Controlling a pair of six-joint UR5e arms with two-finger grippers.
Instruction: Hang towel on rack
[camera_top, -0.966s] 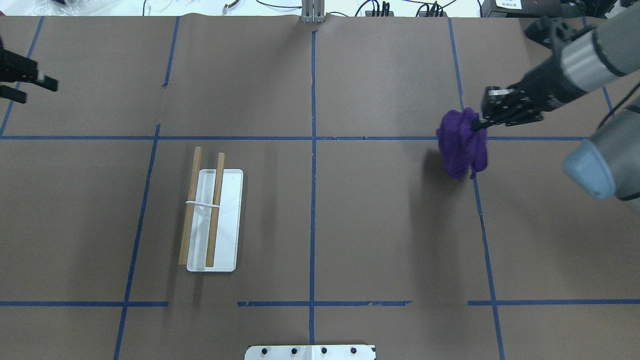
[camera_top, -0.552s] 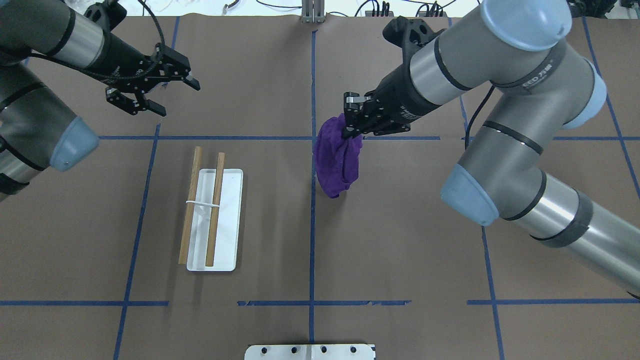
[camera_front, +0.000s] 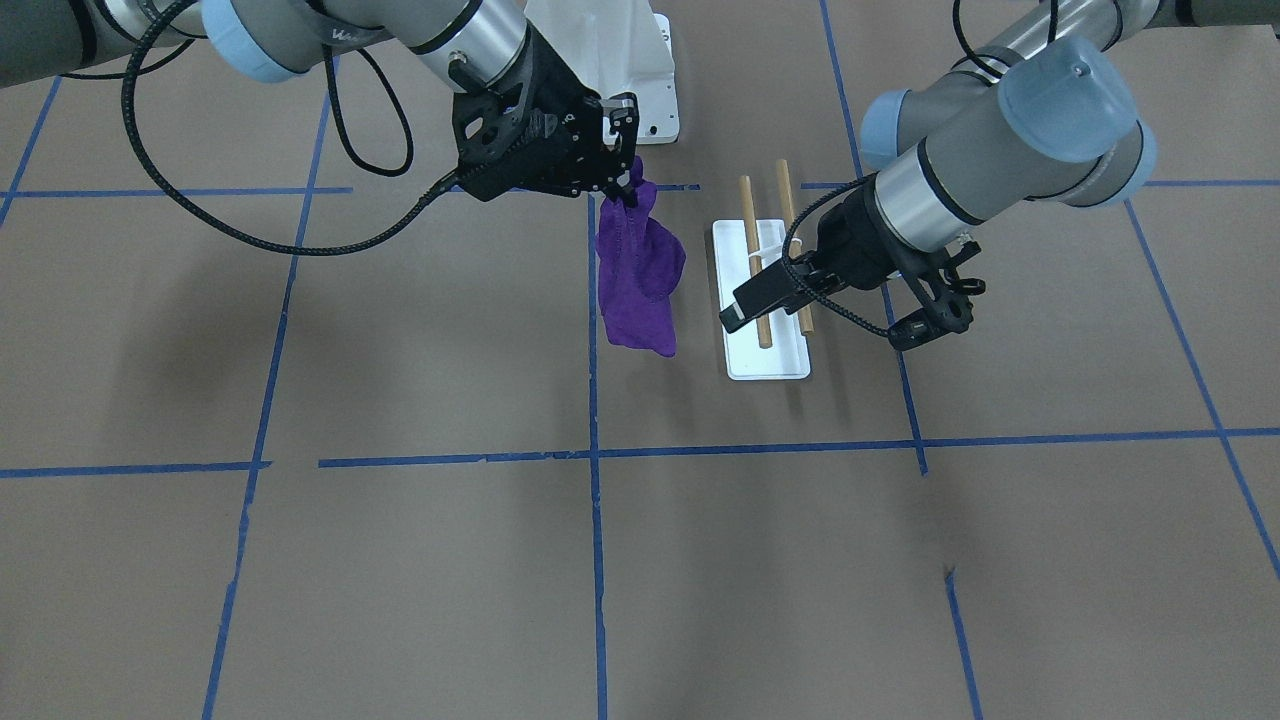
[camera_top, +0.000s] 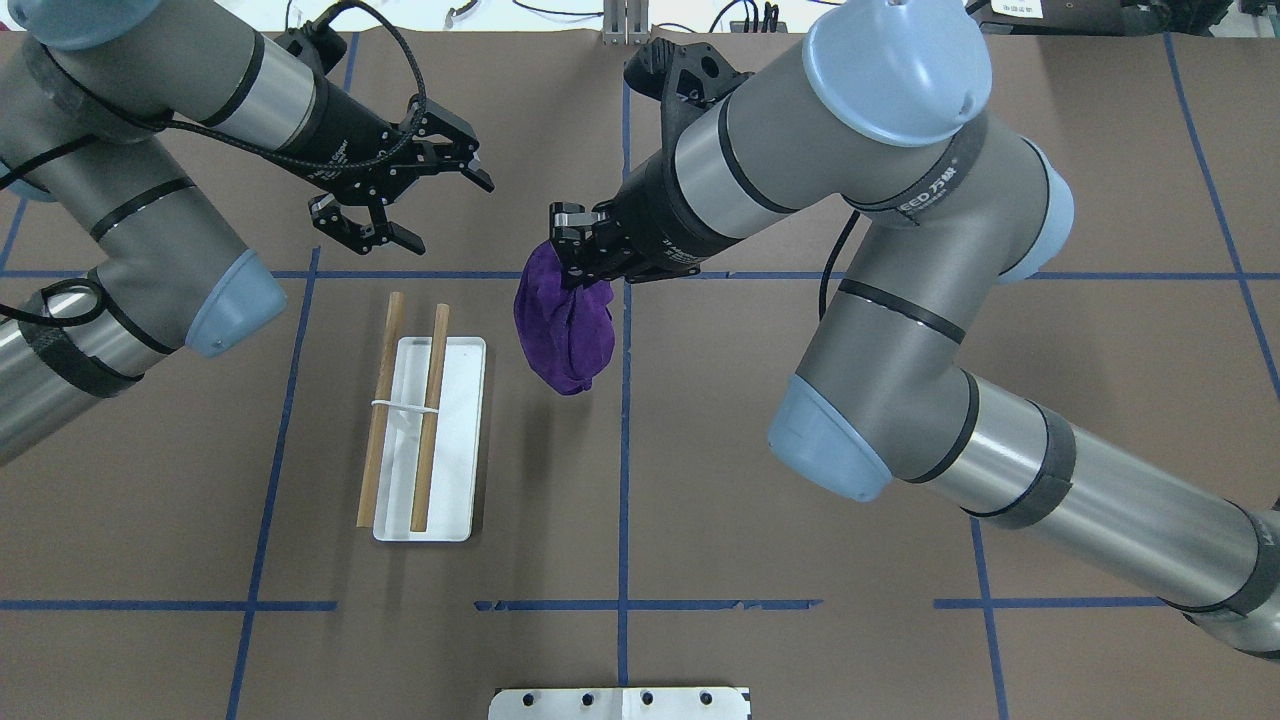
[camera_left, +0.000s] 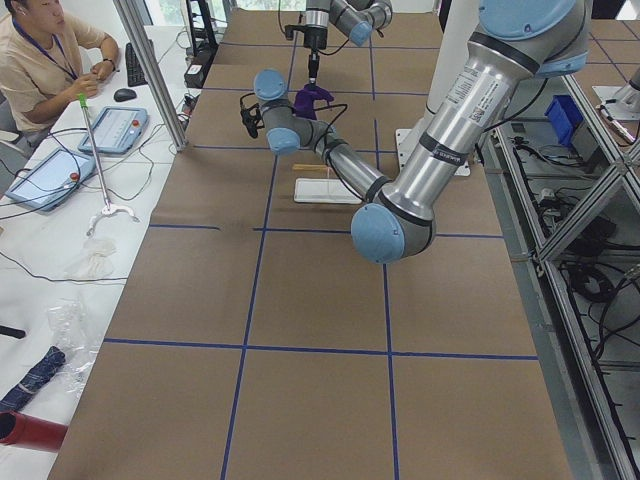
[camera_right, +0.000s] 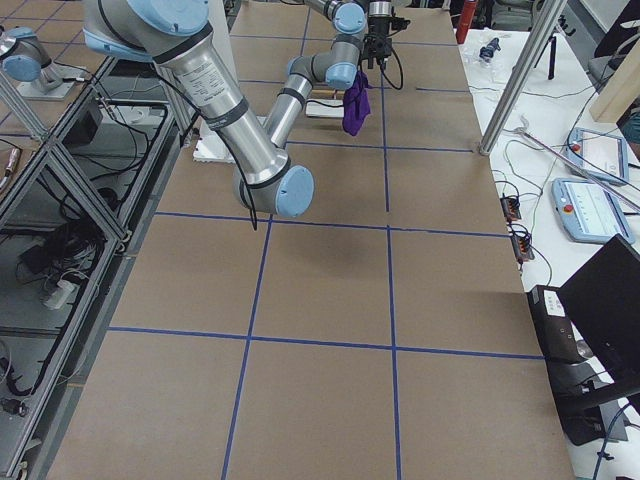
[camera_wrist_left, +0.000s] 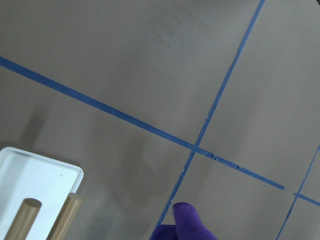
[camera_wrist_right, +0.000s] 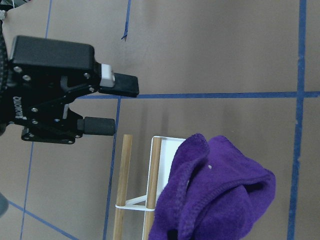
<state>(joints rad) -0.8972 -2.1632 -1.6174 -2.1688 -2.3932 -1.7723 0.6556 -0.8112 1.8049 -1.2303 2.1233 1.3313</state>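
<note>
The purple towel (camera_top: 565, 335) hangs limp and bunched from my right gripper (camera_top: 572, 255), which is shut on its top edge, above the table just left of the centre tape line. It also shows in the front view (camera_front: 640, 285) and the right wrist view (camera_wrist_right: 215, 195). The rack (camera_top: 455, 440) stands left of it, with a white base and two wooden rods (camera_top: 432, 420). My left gripper (camera_top: 450, 212) is open and empty, above the table beyond the rack's far end and left of the towel. It shows in the right wrist view (camera_wrist_right: 122, 106).
A white metal pedestal with bolt holes (camera_top: 620, 703) sits at the table's near edge. Blue tape lines (camera_top: 625, 450) cross the brown paper table. An operator (camera_left: 40, 55) sits beyond the far side with tablets and cables.
My right arm has carried the towel leftward from the table's right part to just left of the centre line. My left arm has come in from the left edge toward the rack's far end, still open.
</note>
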